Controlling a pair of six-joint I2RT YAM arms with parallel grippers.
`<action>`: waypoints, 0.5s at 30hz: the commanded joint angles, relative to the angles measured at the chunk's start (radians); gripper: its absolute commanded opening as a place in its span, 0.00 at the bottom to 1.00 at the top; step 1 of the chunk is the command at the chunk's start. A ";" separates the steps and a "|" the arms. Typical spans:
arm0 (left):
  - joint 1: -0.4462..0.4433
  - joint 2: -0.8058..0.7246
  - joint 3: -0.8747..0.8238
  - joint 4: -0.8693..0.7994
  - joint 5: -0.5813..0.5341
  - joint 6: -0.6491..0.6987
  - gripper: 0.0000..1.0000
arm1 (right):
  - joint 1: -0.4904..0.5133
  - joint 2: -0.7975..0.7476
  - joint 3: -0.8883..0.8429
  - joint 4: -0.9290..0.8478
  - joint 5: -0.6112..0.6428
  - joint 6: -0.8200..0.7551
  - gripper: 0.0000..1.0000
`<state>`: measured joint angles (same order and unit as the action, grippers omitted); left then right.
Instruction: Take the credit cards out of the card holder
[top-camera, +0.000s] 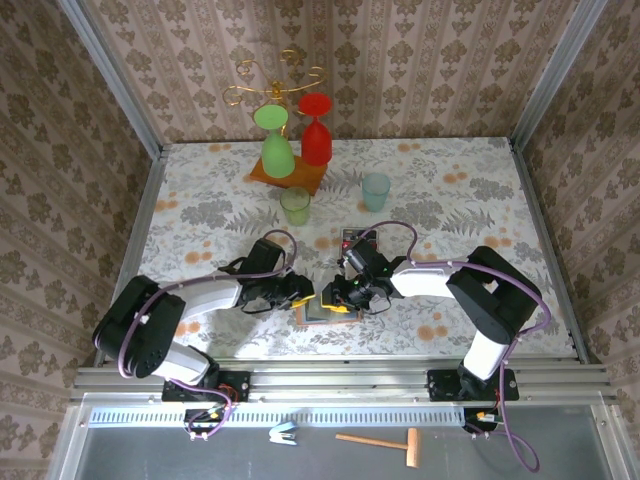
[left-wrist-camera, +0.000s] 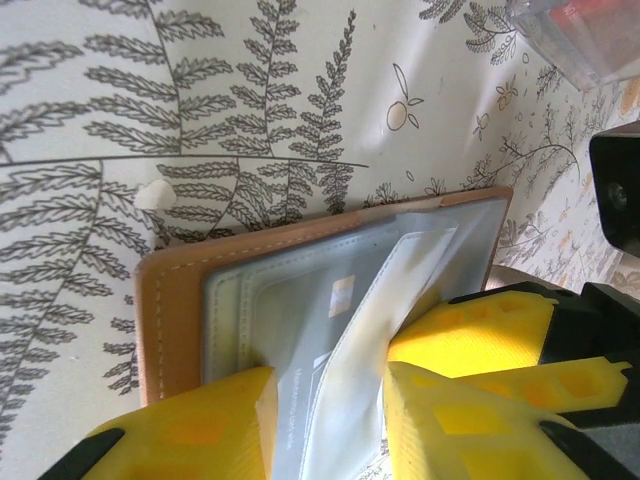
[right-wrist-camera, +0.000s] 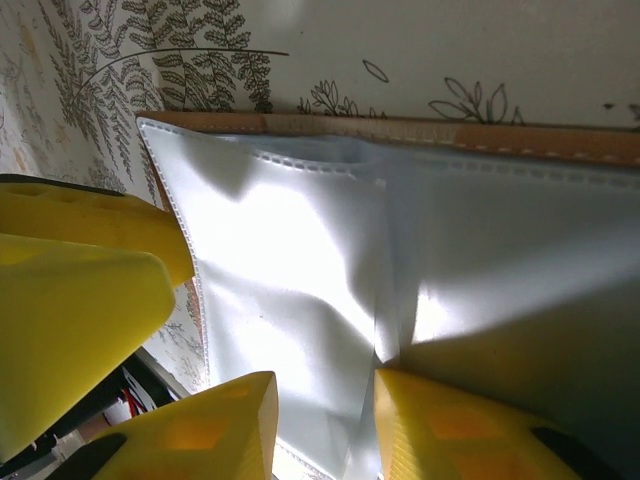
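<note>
Card holder (top-camera: 322, 312) lies open on the table (top-camera: 450, 190), front middle, right between the two arms. Tan cover edge (left-wrist-camera: 170, 300) faces the far side, grey-blue pocket side up.

One of the credit cards (left-wrist-camera: 335, 300) shows through the pocket window as a greyish face with a pale chip patch. It sits fully inside. How many more are stacked under it I cannot tell.

Left fingers (left-wrist-camera: 200, 430) stand apart and straddle a raised clear plastic sleeve (left-wrist-camera: 400, 290). There is a gap on one side of the sleeve, so no firm clamp as far as I can see.

Right fingers (right-wrist-camera: 470, 430) are also parted, with a fold of the same sleeve (right-wrist-camera: 290, 260) running down between them. They look loose, not pinched. Both pairs crowd the middle of the card holder, almost touching each other.

Step, as I judge it: opening up the pocket to reach the cards. No card is out yet, so this is early in the task.

Next move probably needs one pair to pin the holder flat or keep the sleeve lifted. The other pair then has to get a thin card edge and slide it out along the pocket mouth. The risk is dragging the whole holder along.
</note>
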<state>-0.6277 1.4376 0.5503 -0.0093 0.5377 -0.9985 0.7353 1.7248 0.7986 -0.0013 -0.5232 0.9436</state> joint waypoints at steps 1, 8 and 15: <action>0.000 -0.018 0.000 -0.039 -0.017 0.011 0.34 | -0.005 0.012 0.009 -0.063 0.037 -0.014 0.31; -0.009 0.030 0.006 0.038 0.040 -0.010 0.30 | -0.005 0.013 0.011 -0.059 0.035 -0.014 0.30; -0.019 0.044 0.015 0.084 0.068 -0.028 0.25 | -0.005 0.010 0.017 -0.052 0.032 -0.008 0.30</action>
<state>-0.6415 1.4738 0.5503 0.0452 0.5770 -1.0115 0.7353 1.7248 0.7994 -0.0048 -0.5232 0.9421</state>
